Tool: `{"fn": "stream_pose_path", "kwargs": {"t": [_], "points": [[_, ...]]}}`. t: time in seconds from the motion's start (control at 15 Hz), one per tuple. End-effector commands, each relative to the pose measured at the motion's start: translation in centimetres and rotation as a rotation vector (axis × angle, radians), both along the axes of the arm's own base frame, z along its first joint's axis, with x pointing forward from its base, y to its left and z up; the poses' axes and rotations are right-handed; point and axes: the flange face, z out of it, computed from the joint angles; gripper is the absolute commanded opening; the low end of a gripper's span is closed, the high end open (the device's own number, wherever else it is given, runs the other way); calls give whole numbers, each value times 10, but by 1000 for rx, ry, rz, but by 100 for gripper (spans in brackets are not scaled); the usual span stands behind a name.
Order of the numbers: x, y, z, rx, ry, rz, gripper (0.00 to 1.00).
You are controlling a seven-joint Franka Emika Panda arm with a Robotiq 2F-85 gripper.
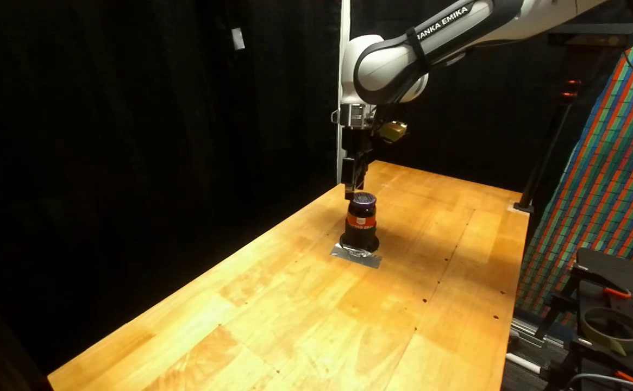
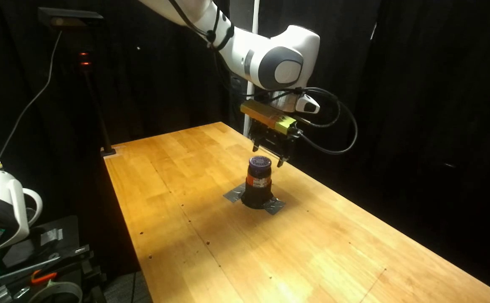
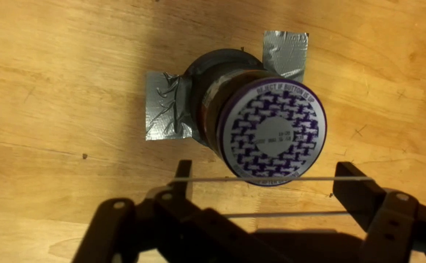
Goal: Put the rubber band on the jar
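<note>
The jar [image 1: 361, 221] stands upright in a black holder [image 1: 359, 240] on the wooden table. It has a purple-and-white lid and an orange label, and shows in an exterior view [image 2: 259, 181] and the wrist view [image 3: 274, 133]. My gripper [image 3: 266, 177] is open, with a thin pale rubber band [image 3: 267, 179] stretched around its two fingers in two strands. In the wrist view the farther strand crosses over the lid's near edge; the other lies short of it. In both exterior views the gripper [image 1: 354, 193] [image 2: 268, 155] is at about lid height or slightly above, beside the jar; contact cannot be told.
Silver tape [image 2: 233, 193] fastens the holder to the wooden table [image 2: 312, 252]. A black stand [image 1: 524, 207] is at a table corner. A cart [image 1: 615, 260] with clamps and a tape roll [image 1: 613, 328] stands beside the table. Black curtains hang behind.
</note>
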Motion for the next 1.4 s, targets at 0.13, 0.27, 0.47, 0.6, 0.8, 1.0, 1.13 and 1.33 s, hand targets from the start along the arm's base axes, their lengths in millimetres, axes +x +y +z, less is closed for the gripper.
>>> {"fn": "stream_pose_path", "kwargs": {"t": [0.13, 0.27, 0.47, 0.6, 0.8, 1.0, 1.13, 1.33], "points": [[12, 19, -18, -63, 53, -2, 100], [12, 24, -26, -104, 82, -10, 100], [4, 32, -32, -185, 178, -7, 100], [-4, 37, -33, -241, 241, 0, 100], [-15, 44, -34, -300, 313, 31, 100], [-23, 47, -38, -326, 346, 62, 100], [-27, 46, -42, -331, 337, 67, 100], [-33, 40, -46, -310, 290, 64, 100]]}}
